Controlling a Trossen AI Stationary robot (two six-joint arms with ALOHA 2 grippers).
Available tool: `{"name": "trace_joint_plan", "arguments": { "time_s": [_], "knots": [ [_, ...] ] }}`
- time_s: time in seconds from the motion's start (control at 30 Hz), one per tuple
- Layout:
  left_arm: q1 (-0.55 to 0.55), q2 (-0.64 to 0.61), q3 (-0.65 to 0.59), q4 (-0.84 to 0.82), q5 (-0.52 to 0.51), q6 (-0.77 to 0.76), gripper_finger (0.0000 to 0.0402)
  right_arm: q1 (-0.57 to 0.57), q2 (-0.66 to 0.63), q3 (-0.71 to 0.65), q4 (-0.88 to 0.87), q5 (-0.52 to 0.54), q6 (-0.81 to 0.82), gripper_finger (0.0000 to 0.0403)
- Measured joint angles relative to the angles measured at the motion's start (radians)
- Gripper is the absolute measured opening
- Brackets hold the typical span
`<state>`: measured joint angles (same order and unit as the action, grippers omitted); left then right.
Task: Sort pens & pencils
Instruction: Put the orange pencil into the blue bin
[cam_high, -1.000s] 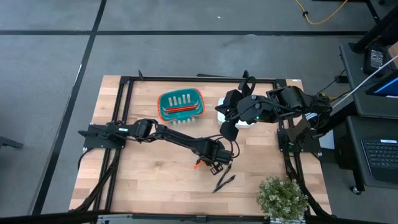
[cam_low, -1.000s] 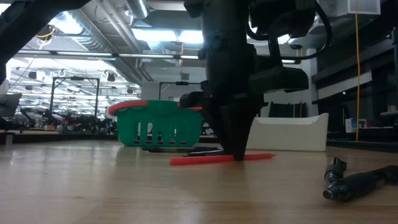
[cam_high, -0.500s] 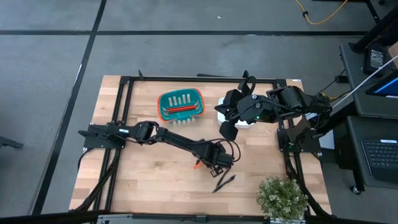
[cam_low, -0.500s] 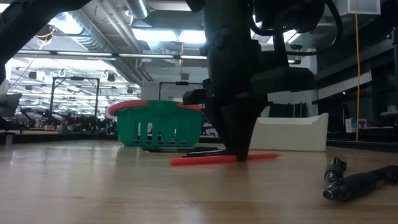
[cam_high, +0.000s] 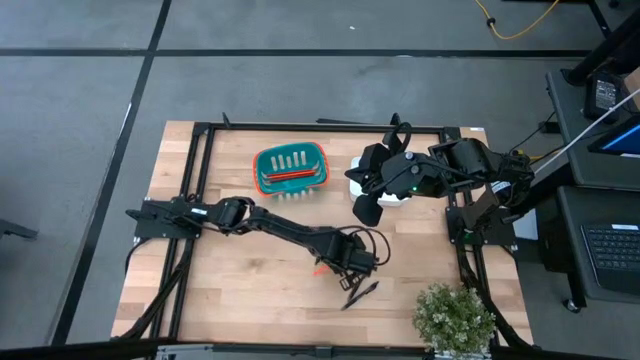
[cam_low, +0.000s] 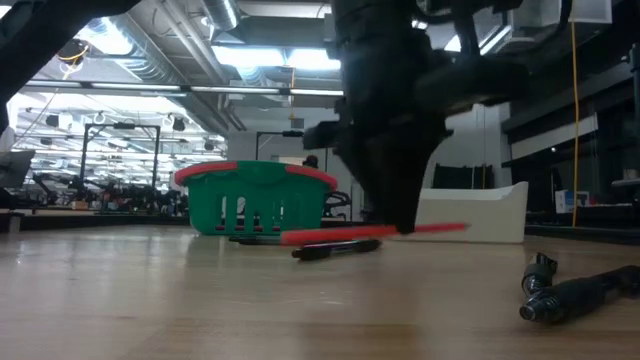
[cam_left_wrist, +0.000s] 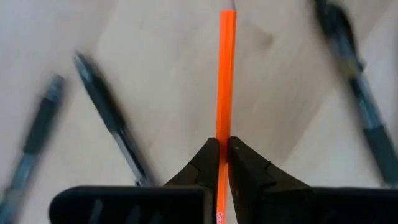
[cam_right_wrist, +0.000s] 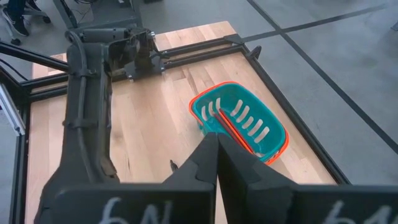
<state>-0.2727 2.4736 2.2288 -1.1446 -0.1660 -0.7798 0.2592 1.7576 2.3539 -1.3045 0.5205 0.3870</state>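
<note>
My left gripper (cam_high: 346, 266) stands near the middle of the table, pointing down, shut on a red-orange pencil (cam_low: 340, 236). Black pens lie flat on the wood around it: one just behind the pencil (cam_low: 335, 249), others toward the near right (cam_high: 361, 293) (cam_low: 575, 295), and three in the left wrist view (cam_left_wrist: 109, 115) (cam_left_wrist: 354, 81) (cam_left_wrist: 36, 140). The teal basket (cam_high: 291, 169) holds more pencils (cam_right_wrist: 231, 129). My right gripper (cam_right_wrist: 216, 148) is shut and hangs above the table beside the white bin (cam_low: 470, 212). My left gripper pinches the pencil's shaft (cam_left_wrist: 224, 134) between its two fingers (cam_left_wrist: 249, 171), off the middle, toward one end. The fingers come from above, pointing down. The pencil is lifted clear of the table and lies nearly level, one end (cam_low: 455, 228) slightly higher.
A potted plant (cam_high: 455, 318) stands at the near right corner. Black frame rails (cam_high: 200, 200) run along the table's left, far and right sides. Bare wood lies to the near left (cam_high: 240, 290).
My left gripper has risen, still shut on the pencil. The pencil, which lay on the table a second ago, now hangs clear above it, nearly level, and the black pen behind it shows below it.
</note>
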Motion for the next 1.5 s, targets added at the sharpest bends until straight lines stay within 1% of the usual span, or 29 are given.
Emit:
{"name": "trace_joint_plan", "arguments": {
  "time_s": [0.23,0.37,0.57,0.67,0.83,1.13,1.37,1.5],
  "knots": [
    [-0.008,-0.002,0.051,-0.073,-0.031,0.002,0.0019,0.000,0.000,0.000,0.000,0.000,0.000,0.0010],
    [-0.006,-0.002,0.064,-0.138,-0.057,0.002,0.0018,0.000,0.000,0.000,-0.001,0.000,0.002,0.0010],
    [-0.005,-0.003,0.066,-0.239,-0.063,0.002,0.0021,0.000,0.000,0.000,-0.001,0.000,0.001,0.0010],
    [-0.003,-0.003,0.066,-0.290,-0.097,0.002,0.0022,0.000,0.000,0.000,-0.001,0.000,0.000,0.0010],
    [-0.002,-0.017,0.066,-0.323,-0.135,0.006,0.0018,0.000,0.000,0.000,-0.001,0.001,-0.007,0.0010],
    [0.010,-0.088,0.066,-0.428,-0.220,0.005,0.0020,-0.001,0.000,0.000,-0.001,0.002,-0.026,0.0010],
    [0.039,-0.136,0.066,-0.429,-0.270,0.058,0.0021,-0.001,0.000,0.000,-0.007,0.002,-0.026,0.0010],
    [0.067,-0.148,0.066,-0.427,-0.281,0.118,0.0020,-0.001,0.000,0.000,-0.016,0.006,-0.028,0.0010]
  ]
}}
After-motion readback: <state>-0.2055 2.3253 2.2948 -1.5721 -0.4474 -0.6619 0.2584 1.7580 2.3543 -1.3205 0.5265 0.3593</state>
